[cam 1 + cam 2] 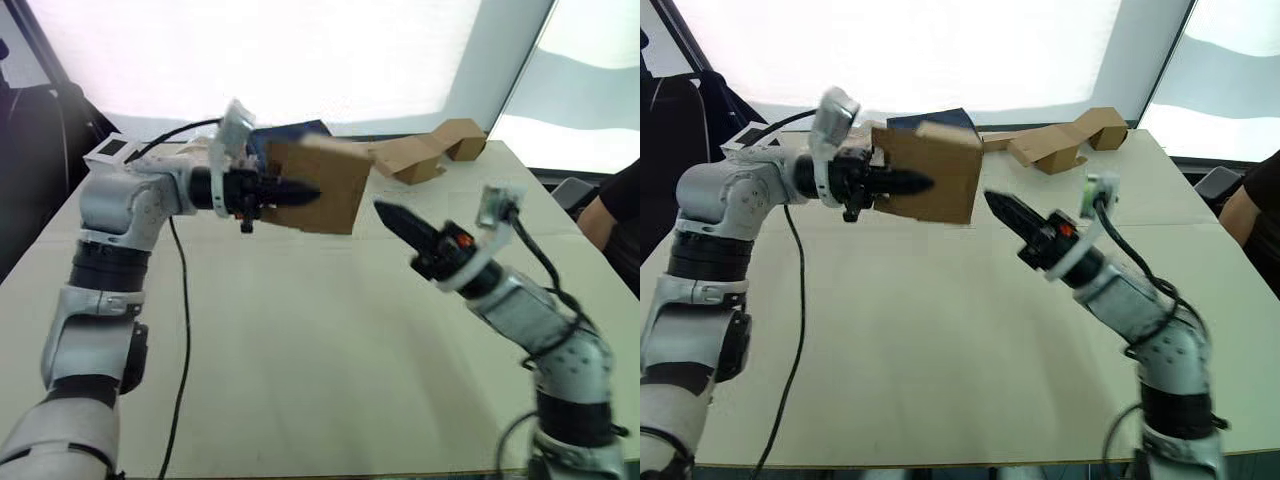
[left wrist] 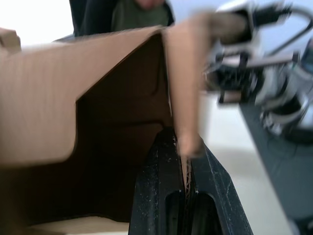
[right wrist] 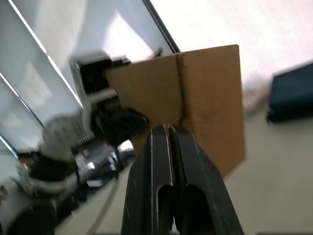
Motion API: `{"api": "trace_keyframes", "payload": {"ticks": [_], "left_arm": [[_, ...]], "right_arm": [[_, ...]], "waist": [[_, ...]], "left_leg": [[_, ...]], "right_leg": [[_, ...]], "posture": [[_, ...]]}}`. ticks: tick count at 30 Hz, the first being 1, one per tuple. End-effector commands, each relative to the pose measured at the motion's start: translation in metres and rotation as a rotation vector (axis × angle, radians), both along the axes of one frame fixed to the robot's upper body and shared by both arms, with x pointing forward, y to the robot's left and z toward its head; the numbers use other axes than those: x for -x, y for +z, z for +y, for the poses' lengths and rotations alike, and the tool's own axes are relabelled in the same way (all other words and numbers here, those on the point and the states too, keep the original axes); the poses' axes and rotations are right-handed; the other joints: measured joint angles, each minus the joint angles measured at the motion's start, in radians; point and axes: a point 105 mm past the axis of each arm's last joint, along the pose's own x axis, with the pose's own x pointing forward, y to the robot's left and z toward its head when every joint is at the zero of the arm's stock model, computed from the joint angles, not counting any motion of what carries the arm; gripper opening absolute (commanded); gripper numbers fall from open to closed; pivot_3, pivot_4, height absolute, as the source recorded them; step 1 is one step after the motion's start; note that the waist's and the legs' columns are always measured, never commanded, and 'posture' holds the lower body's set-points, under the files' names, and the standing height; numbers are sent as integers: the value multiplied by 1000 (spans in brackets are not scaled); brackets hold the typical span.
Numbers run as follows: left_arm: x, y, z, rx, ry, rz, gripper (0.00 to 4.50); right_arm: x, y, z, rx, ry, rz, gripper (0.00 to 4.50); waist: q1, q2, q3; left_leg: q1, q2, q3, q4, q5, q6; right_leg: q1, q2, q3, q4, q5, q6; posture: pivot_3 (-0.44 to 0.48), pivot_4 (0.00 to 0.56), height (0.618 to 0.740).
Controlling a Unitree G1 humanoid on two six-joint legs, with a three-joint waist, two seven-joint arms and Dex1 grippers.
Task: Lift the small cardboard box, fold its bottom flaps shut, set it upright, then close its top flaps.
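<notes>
The small cardboard box (image 1: pixel 325 185) hangs in the air above the table's far middle, a plain brown carton with its open side turned toward my left arm. My left gripper (image 1: pixel 300 192) is shut on one of its walls (image 2: pixel 183 98); the left wrist view looks into the dark inside of the box (image 2: pixel 117 147). Just to the box's right, my right gripper (image 1: pixel 385 212) is shut with nothing in it, its tip pointing at the box's side (image 3: pixel 210 98) and a short way off it. Which flaps are bottom flaps or top flaps I cannot tell.
A long flattened brown cardboard piece (image 1: pixel 425 150) lies at the far right of the pale table (image 1: pixel 320 350). A dark blue object (image 1: pixel 935 120) sits behind the box. A small white cube (image 1: pixel 110 152) rests at the far left. A person's arm (image 1: pixel 615 215) shows at the right edge.
</notes>
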Motion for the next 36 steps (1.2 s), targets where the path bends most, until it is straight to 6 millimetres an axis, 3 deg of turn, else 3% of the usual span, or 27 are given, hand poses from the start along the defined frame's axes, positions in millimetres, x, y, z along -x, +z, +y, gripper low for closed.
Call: {"api": "trace_keyframes", "payload": {"ticks": [1, 7, 11, 15, 20, 25, 28, 32, 36], "left_arm": [[4, -3, -8, -306, -34, -188, 0], [-15, -40, -10, -718, 17, -252, 0], [-7, -47, -25, -796, -91, -281, 0], [12, -58, -46, -872, -178, -283, 0], [27, -60, -53, -893, -233, -257, 0], [38, -85, -57, -909, -226, -145, 0], [39, -89, -66, -898, -224, -113, 0], [37, -88, -75, -880, -207, -103, 983], [41, -73, -78, -836, -211, -35, 2532]], "right_arm": [[24, -16, -9, 397, 51, -49, 54], [51, -41, -16, 828, 166, -66, 54], [56, -57, -15, 971, 194, -81, 54], [56, -68, -14, 988, 167, -85, 54], [55, -69, -14, 965, 137, -89, 54], [56, -72, -9, 946, 116, -89, 54], [53, -71, -7, 933, 107, -92, 54], [47, -69, -8, 933, 97, -94, 0], [44, -68, -9, 923, 91, -94, 0]], "waist": [[0, 1, 1], [-3, 1, 1], [-2, 0, 2], [1, 0, 2], [0, 0, 2], [0, 0, 2], [1, 0, 2], [2, 0, 2], [-1, 0, 2]], "left_leg": [[0, 0, 0, 0, 0, 0], [1, -2, -1, 1, -1, 2], [1, 2, -2, 1, -2, 4], [0, 3, -2, 1, -2, 4], [0, 3, -2, 2, -2, 4], [1, 3, -2, 2, -2, 4], [1, 3, -2, 2, -2, 4], [1, 3, -2, 3, -2, 4], [1, 3, -2, 3, -2, 4]], "right_leg": [[0, 0, 0, 0, 0, 0], [1, 6, 3, 0, -1, 1], [1, 11, 3, 0, -1, 1], [0, 12, 3, 0, -1, 0], [0, 12, 4, 0, -1, 1], [0, 12, 5, 1, -1, 0], [1, 12, 5, 1, -1, 0], [1, 12, 5, 1, -1, 1], [1, 12, 5, 1, -1, 1]], "posture": [[0, 150, 740], [0, 150, 740], [0, 150, 740], [0, 150, 740], [0, 150, 740], [0, 150, 740], [0, 150, 740], [0, 150, 740], [0, 150, 740]]}}
